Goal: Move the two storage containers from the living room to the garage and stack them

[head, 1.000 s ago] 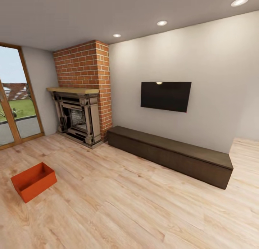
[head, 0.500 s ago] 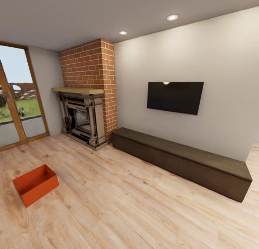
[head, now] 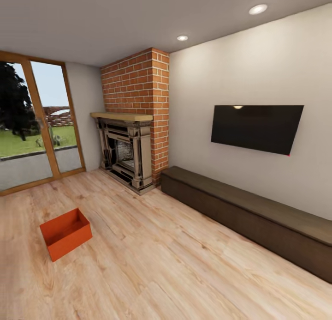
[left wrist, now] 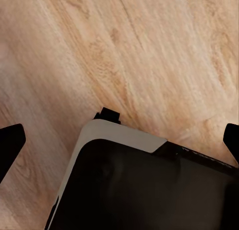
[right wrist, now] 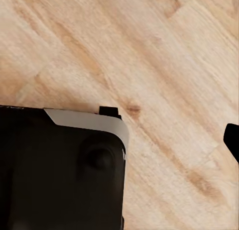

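From the head camera, the living room spreads out on a light wood-plank floor (head: 152, 264). One orange-red storage container (head: 66, 233) sits open-topped on the planks at lower left, well apart from the brick fireplace (head: 131, 144), the long dark bench (head: 249, 216) under the wall TV (head: 256, 127), and the glass doors (head: 34, 126). Bare planks surround it.

The left wrist camera looks down on planks and the robot's dark base (left wrist: 144, 185); the left gripper's fingertips (left wrist: 10, 145) sit at opposite edges, spread wide.

The right wrist camera shows planks, the base (right wrist: 59, 165) and one fingertip (right wrist: 232, 138); its spread cannot be told.
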Robot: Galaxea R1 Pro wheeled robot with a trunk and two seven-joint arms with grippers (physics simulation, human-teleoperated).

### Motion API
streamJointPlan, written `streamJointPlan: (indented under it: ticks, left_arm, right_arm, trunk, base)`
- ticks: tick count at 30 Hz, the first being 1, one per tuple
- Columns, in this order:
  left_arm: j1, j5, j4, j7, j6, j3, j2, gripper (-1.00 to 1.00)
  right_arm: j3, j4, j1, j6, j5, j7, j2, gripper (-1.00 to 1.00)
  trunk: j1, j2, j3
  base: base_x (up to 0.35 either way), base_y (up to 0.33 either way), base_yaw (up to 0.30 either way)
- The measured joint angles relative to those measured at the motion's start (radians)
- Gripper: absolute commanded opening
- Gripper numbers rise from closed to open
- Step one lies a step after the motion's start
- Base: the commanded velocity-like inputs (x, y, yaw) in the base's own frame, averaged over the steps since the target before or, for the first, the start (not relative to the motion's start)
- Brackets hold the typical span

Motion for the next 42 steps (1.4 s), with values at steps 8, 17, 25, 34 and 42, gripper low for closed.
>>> streamJointPlan:
  ticks: [8, 17, 25, 34, 42]
  left_arm:
    - [0.000, 0.000, 0.000, 0.000, -0.002, 0.000, 0.001, 1.00]
    - [0.000, 0.000, 0.000, 0.000, -0.003, 0.000, 0.000, 1.00]
    - [0.000, 0.000, 0.000, 0.000, -0.001, 0.000, 0.000, 1.00]
    - [0.000, 0.000, 0.000, 0.000, -0.001, 0.000, 0.000, 1.00]
    - [0.000, 0.000, 0.000, 0.000, -0.003, 0.000, 0.000, 1.00]
  right_arm:
    - [0.003, 0.000, 0.000, -0.001, 0.001, 0.000, 0.001, 1.00]
    - [0.001, 0.000, 0.000, -0.001, -0.001, 0.000, 0.001, 1.00]
    - [0.001, 0.000, 0.000, -0.001, 0.000, 0.000, 0.000, 1.00]
    - [0.001, 0.000, 0.000, -0.001, 0.000, 0.000, 0.000, 1.00]
    - [0.001, 0.000, 0.000, -0.001, 0.000, 0.000, 0.000, 1.00]
  trunk:
    - [0.000, 0.000, 0.000]
    - [0.000, 0.000, 0.000]
    - [0.000, 0.000, 0.000]
    - [0.000, 0.000, 0.000]
    - [0.000, 0.000, 0.000]
  base:
    - [0.325, 0.000, 0.270]
    - [0.325, 0.000, 0.270]
    - [0.325, 0.000, 0.270]
    - [0.325, 0.000, 0.270]
    - [0.325, 0.000, 0.270]
